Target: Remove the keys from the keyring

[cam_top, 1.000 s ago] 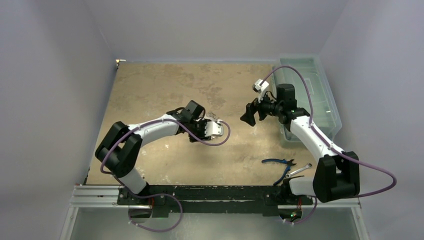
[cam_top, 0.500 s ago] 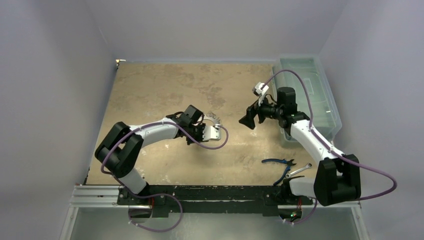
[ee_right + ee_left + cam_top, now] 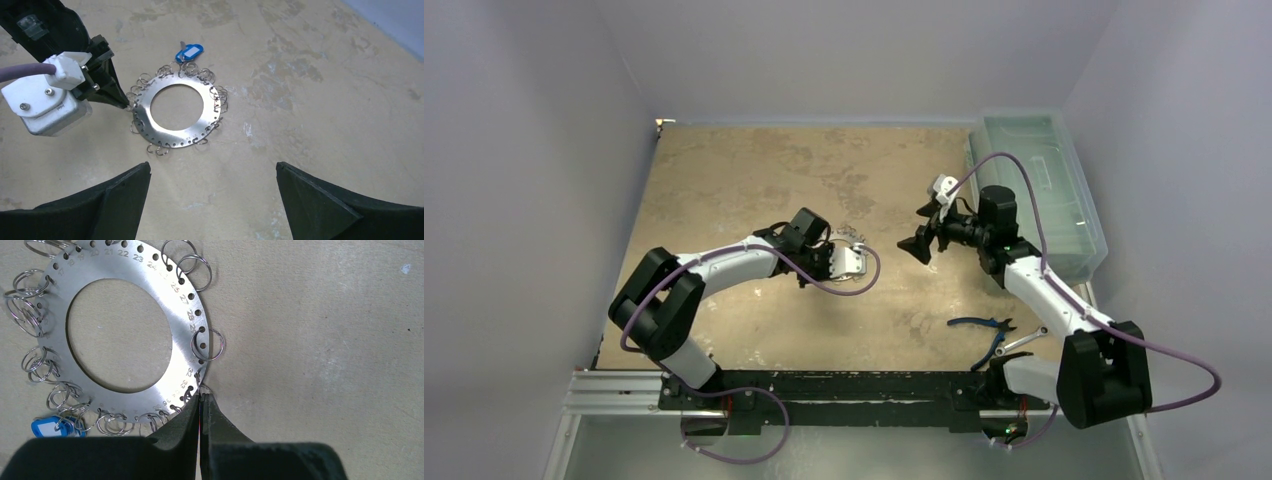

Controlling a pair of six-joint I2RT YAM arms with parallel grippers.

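The keyring (image 3: 125,267) is a flat silvery plate ring with numbered holes, lying flat on the table; it also shows in the right wrist view (image 3: 177,135) and the top view (image 3: 850,237). Small wire split rings (image 3: 210,344) fringe its edge, and one bunch carries a blue plastic tag (image 3: 50,426) (image 3: 189,51). No plain key blades show clearly. My left gripper (image 3: 201,396) (image 3: 834,248) is shut, its tips pinching one small split ring at the plate's edge by hole 32. My right gripper (image 3: 212,167) (image 3: 919,243) is open and empty, hovering to the right of the keyring.
A clear plastic box (image 3: 1034,190) stands at the back right. Blue-handled pliers (image 3: 984,325) and a silver wrench (image 3: 1022,341) lie near the right arm's base. The left arm's white camera housing (image 3: 45,107) sits close beside the keyring.
My right gripper has moved a little left and nearer, toward the keyring. My left gripper has shifted slightly but stays at the ring's edge.
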